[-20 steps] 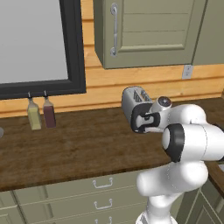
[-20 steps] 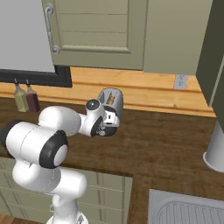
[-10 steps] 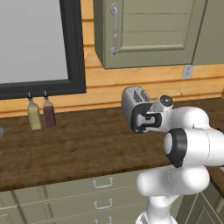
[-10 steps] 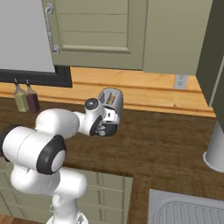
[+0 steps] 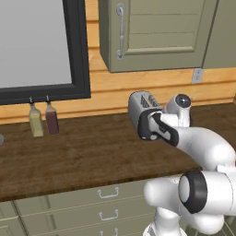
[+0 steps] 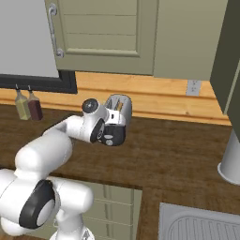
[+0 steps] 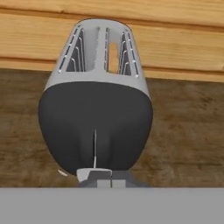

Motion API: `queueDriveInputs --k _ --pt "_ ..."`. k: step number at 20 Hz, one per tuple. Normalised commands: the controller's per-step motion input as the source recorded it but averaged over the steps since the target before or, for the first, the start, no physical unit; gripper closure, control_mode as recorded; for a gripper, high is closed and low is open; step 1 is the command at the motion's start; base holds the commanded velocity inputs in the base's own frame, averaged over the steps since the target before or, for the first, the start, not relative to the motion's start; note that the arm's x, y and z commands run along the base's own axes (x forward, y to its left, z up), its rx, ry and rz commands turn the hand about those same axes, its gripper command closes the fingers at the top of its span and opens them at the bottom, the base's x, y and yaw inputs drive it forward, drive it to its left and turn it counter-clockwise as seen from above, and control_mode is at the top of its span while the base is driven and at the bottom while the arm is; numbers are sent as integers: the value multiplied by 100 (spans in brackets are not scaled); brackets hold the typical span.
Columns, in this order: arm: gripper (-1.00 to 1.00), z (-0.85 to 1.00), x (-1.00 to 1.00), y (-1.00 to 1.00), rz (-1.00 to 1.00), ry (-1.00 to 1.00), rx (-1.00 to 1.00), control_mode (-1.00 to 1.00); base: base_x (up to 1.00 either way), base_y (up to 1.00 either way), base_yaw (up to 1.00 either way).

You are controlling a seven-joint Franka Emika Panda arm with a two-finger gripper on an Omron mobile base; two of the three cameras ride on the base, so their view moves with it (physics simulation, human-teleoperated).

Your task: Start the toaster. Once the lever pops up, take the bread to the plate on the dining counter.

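The silver-grey toaster (image 7: 96, 52) stands on the dark wood worktop against the wooden back wall, its black end panel (image 7: 96, 122) facing me. The tan bread (image 7: 113, 57) sits low in the right slot. My gripper (image 7: 103, 178) is shut, with its tips pressed together against the bottom of the panel's vertical slit. The lever is partly hidden behind my fingertips. In the base views the toaster (image 5: 140, 102) (image 6: 118, 107) is behind my hand, and the gripper (image 5: 146, 133) (image 6: 112, 138) lies low against its end. The plate and the dining counter are out of view.
Two bottles (image 5: 36, 122) (image 5: 51, 120) stand at the back left under a dark-framed panel (image 5: 76, 50). A wall cabinet (image 5: 152, 32) hangs above the toaster. A sink (image 6: 201, 225) lies at the front right, and a pale cylinder (image 6: 230, 159) stands at the right edge.
My hand has risen a little and tilted at the toaster's black end panel, with the elbow swinging outward. The toaster and bread have stayed put.
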Motion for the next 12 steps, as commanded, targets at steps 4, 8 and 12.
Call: queueDriveInputs --k 4,8,12 --pt "100 70 -27 19 -1 1 -7 -100 0 0 0" --pt "100 60 -26 52 -1 0 -18 -100 0 0 0" --pt "100 26 -16 61 -2 0 -21 -100 0 0 0"
